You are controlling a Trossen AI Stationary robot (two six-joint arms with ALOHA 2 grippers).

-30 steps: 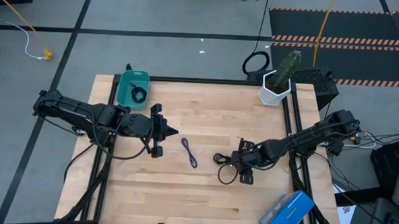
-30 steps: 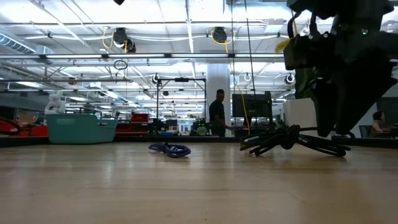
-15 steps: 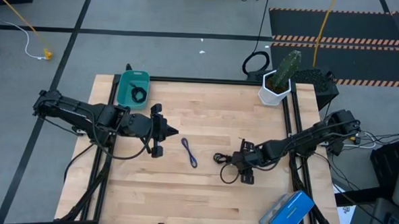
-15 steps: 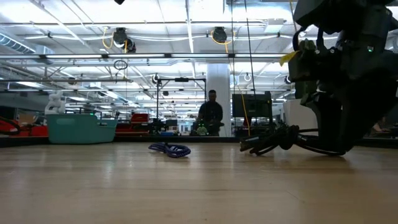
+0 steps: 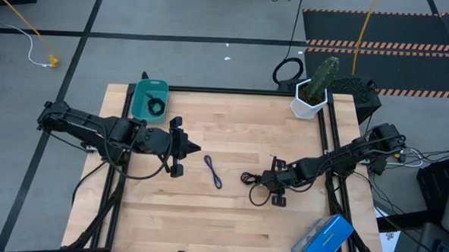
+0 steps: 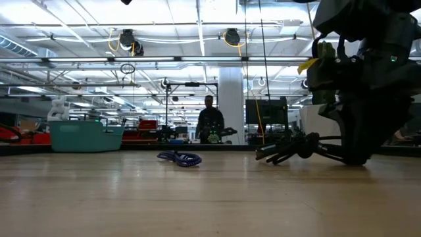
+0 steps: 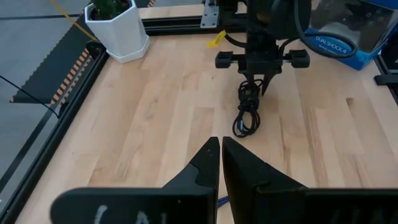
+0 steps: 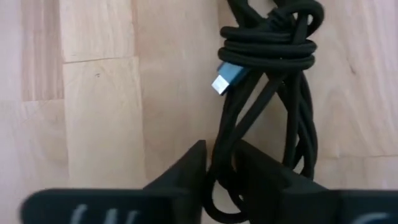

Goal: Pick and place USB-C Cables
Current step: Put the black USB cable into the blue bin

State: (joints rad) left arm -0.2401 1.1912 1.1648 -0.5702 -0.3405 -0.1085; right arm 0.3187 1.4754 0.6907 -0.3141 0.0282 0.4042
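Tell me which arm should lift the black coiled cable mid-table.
Right. The right gripper is already down on the black coiled cable, fingers closing around a strand. The left gripper is shut, off past the blue-purple cable.

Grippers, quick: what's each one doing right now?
Left gripper: shut, empty, above the table.
Right gripper: fingers closed around a strand of the black coiled cable on the table.

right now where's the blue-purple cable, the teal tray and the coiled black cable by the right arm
blue-purple cable (image 5: 213, 172), high view, mid-length.
teal tray (image 5: 140, 104), high view, left inner wall.
coiled black cable (image 7: 249, 109), left wrist view, middle of the bundle.
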